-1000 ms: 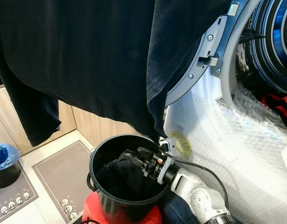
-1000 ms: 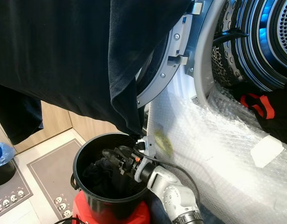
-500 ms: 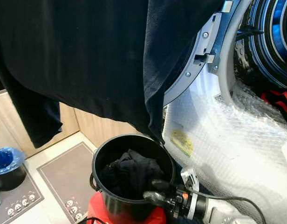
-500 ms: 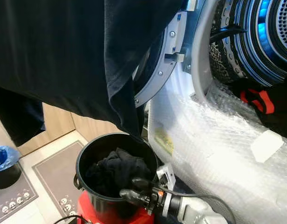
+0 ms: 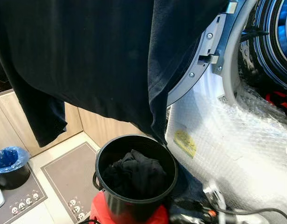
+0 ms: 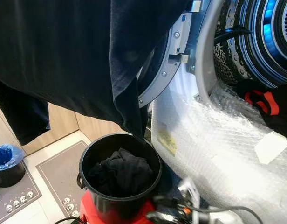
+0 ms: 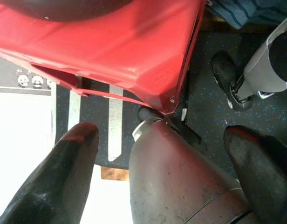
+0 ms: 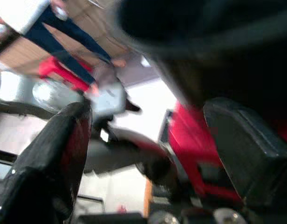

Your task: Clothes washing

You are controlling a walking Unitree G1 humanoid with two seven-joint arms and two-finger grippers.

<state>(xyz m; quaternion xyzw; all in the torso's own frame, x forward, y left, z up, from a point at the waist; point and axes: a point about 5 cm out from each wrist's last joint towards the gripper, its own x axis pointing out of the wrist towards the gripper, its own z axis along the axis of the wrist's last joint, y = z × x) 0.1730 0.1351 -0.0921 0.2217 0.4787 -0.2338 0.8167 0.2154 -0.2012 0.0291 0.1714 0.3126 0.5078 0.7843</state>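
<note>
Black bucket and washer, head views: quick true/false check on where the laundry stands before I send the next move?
1. The black bucket holds a heap of dark clothes. True.
2. The bucket stands on a blue crate. False: it stands on a red crate.
3. A large dark garment hangs over the washer door. True.
4. The right gripper is inside the bucket, clamped on the clothes. False: it is low beside the bucket, outside its rim, with its fingers apart and nothing between them.
5. The washer front is bare metal. False: it is covered with bubble wrap.
</note>
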